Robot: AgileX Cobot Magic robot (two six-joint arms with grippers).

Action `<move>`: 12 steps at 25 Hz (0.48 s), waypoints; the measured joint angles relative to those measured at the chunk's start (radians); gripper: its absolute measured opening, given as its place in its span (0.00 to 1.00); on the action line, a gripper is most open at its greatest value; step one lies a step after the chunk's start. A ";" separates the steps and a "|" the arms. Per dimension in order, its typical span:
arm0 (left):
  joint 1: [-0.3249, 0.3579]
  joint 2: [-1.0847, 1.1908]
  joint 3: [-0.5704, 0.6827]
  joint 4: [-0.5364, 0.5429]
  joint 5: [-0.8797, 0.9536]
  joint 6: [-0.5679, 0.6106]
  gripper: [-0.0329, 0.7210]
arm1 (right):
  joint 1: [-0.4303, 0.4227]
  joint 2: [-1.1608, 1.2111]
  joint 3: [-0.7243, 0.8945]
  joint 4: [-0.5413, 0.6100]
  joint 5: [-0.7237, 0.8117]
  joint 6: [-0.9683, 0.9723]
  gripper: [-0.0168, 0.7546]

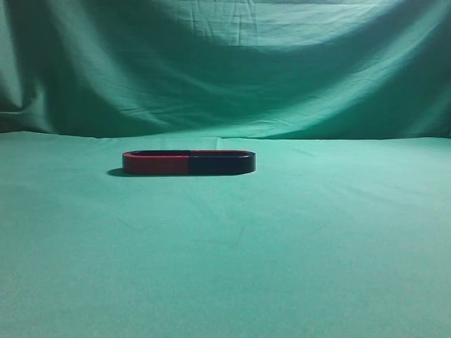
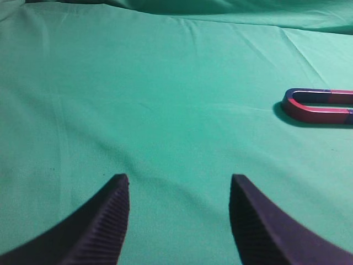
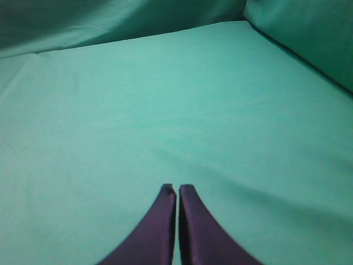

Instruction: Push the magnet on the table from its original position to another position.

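A closed oval magnet (image 1: pixel 189 162), its near side red on the left and dark blue on the right, its far side the other way round, lies flat on the green cloth near the middle of the table. Its left curved end also shows at the right edge of the left wrist view (image 2: pixel 320 107). My left gripper (image 2: pixel 179 182) is open and empty over bare cloth, well to the left of the magnet and nearer the camera. My right gripper (image 3: pixel 177 190) is shut with nothing between its fingers, over bare cloth. The magnet is out of the right wrist view. Neither gripper shows in the exterior view.
Green cloth (image 1: pixel 225 267) covers the whole table and hangs as a backdrop (image 1: pixel 225 63) behind it. A raised fold of cloth (image 3: pixel 309 38) stands at the far right in the right wrist view.
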 joint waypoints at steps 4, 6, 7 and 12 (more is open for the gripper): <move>0.000 0.000 0.000 0.000 0.000 0.000 0.54 | 0.000 0.000 0.000 0.002 0.000 0.000 0.02; 0.000 0.000 0.000 0.000 0.000 0.000 0.54 | 0.000 0.000 0.000 0.002 0.000 0.000 0.02; 0.000 0.000 0.000 0.000 0.000 0.000 0.54 | 0.000 0.000 0.000 0.002 0.000 0.000 0.02; 0.000 0.000 0.000 0.000 0.000 0.000 0.54 | 0.000 0.000 0.000 0.002 0.000 0.000 0.02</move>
